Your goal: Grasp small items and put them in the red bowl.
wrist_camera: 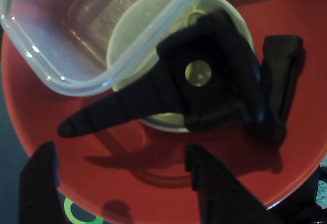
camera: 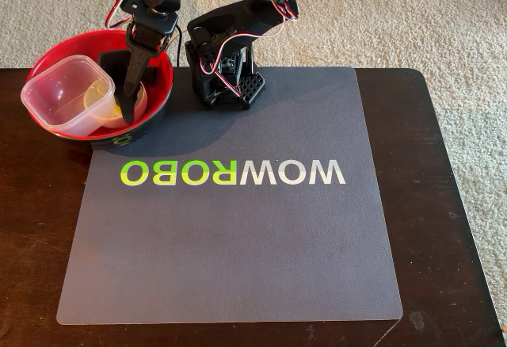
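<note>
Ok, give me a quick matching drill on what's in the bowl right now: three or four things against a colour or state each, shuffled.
Things:
1. clear tub
2. white dish
3. black clamp part
4. red bowl

Descriptions:
A. holds all the others
B. see-through, lying over the dish's edge
C. round, pale, partly covered
D. dark, with a light round spot in its middle

Pairs: 1-B, 2-C, 3-D, 4-A

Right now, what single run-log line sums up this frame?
gripper: open, empty, over glossy red bowl | in bowl: clear square plastic tub, shallow white round dish, black plastic clamp part | grey mat: no items
</note>
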Robot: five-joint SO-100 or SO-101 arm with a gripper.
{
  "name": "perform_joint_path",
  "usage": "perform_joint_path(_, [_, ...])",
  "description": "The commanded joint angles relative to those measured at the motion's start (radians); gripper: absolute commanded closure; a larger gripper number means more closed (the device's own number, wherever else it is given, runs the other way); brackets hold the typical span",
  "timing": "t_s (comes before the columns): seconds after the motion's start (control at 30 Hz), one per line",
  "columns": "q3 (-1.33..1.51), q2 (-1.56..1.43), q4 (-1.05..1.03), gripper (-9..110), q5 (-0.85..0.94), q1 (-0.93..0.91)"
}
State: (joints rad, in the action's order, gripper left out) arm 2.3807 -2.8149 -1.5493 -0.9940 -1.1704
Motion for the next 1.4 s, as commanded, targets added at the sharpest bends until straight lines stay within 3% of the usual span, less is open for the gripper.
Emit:
perform_joint_path(0.0, [-0.155, 0.055, -0.063, 68, 0.057, 0.114])
perform_joint_path(0.2, [-0.54, 0.244, -0.16, 68, 0.285, 0.436])
perform_joint_path(0.37, [-0.606, 0.413, -0.084, 68, 0.305, 0.584])
perform_joint_path(0.6, [-0.588, 0.652, 0.161, 69, 0.364, 0.689])
perform_joint_path(0.97, [-0.58, 0.848, 0.268, 69, 0.575, 0.838])
perform_joint_path(1.37, [-0.58, 1.131, 0.485, 70, 0.641, 0.884])
